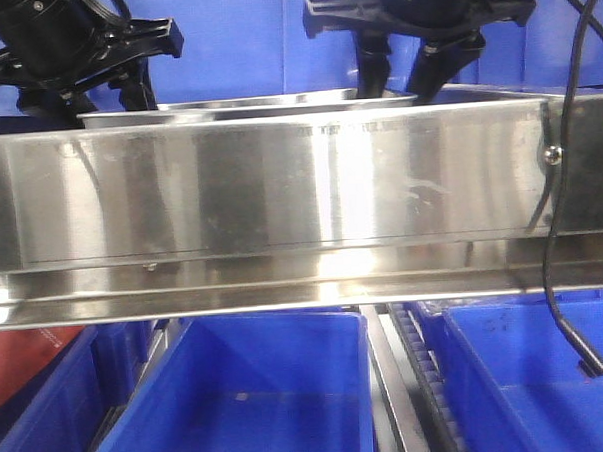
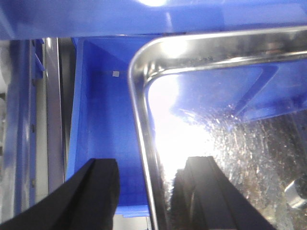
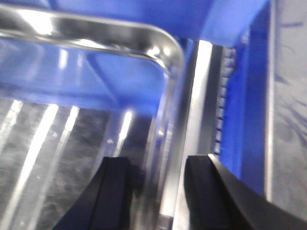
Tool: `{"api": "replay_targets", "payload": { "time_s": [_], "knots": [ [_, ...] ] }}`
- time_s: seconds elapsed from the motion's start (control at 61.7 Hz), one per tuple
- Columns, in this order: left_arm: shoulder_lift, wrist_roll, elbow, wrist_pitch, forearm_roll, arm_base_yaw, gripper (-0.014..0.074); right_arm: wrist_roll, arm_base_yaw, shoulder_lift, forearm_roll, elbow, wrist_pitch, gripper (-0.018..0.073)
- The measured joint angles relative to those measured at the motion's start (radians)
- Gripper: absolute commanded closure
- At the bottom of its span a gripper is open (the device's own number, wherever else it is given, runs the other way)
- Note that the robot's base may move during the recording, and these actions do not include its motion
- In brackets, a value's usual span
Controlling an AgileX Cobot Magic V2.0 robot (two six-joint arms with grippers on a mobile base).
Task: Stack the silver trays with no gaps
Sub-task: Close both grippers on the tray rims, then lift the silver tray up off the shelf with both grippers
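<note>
Silver tray (image 1: pixel 246 109) is what I am watching. From the front camera only its flat rim shows, just above the top edge of the long steel shelf rail (image 1: pixel 280 187) and a little left of the rail's middle, with blue plastic behind it. I cannot tell from here whether it is one tray or several nested. My left gripper (image 2: pixel 148 165) is released, its black jaws standing wide apart and straddling the tray's left rim close to a rounded corner. One jaw hangs outside over the neighbouring blue bin (image 2: pixel 96 120), and the other hangs inside over the scratched, glaring tray floor. I cannot tell whether either jaw touches the metal. My right gripper (image 3: pixel 158 163) is likewise released, jaws apart on either side of the tray's right rim, also near a rounded corner. One of its jaws is over the tray floor and the other over a bright steel strip (image 3: pixel 201 110) that runs just beside the rim. Past that strip lies a toothed track (image 3: pixel 223 91), then more blue plastic. On the front view both grippers show at the top edge, behind the rail. A black cable (image 1: pixel 560 225) hangs across the rail's right end, passing a screw (image 1: pixel 553 154). Below the rail's bottom edge sit blue bins (image 1: pixel 259 398) side by side.
</note>
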Motion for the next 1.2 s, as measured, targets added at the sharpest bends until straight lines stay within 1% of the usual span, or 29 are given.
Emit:
{"api": "replay_targets", "payload": {
  "time_s": [0.324, 0.567, 0.681, 0.729, 0.778, 0.843, 0.891, 0.907, 1.005, 1.199],
  "knots": [
    [0.0, 0.0, 0.0, 0.002, -0.025, 0.0, 0.0351, 0.0, 0.0, 0.0, -0.006, 0.0, 0.022, 0.0388],
    [0.0, 0.0, 0.0, 0.002, -0.027, 0.0, 0.0351, 0.0, 0.0, 0.0, -0.011, 0.0, 0.022, 0.0547],
    [0.0, 0.0, 0.0, 0.002, -0.027, 0.0, 0.0358, 0.0, 0.0, 0.0, -0.011, 0.0, 0.022, 0.0589],
    [0.0, 0.0, 0.0, 0.004, -0.027, 0.0, 0.0377, 0.003, 0.0, 0.0, -0.011, 0.0, 0.022, 0.0606],
    [0.0, 0.0, 0.0, 0.006, -0.027, 0.0, 0.0428, 0.007, 0.0, 0.0, -0.009, 0.0, 0.02, 0.0619],
    [0.0, 0.0, 0.0, 0.008, -0.027, 0.0, 0.0516, 0.008, 0.0, 0.0, -0.009, 0.0, 0.018, 0.0616],
    [0.0, 0.0, 0.0, 0.008, -0.027, 0.0, 0.0615, 0.009, 0.0, 0.0, -0.009, 0.0, 0.018, 0.0616],
    [0.0, 0.0, 0.0, 0.008, -0.027, 0.0, 0.063, 0.009, 0.0, 0.0, -0.009, 0.0, 0.018, 0.0616],
    [0.0, -0.006, -0.002, 0.004, -0.029, 0.0, 0.0601, 0.009, 0.0, 0.0, -0.007, 0.0, 0.018, 0.0616],
    [0.0, -0.008, -0.002, 0.004, -0.031, 0.0, 0.0612, 0.013, 0.0, 0.0, -0.005, 0.0, 0.024, 0.0616]
  ]
}}
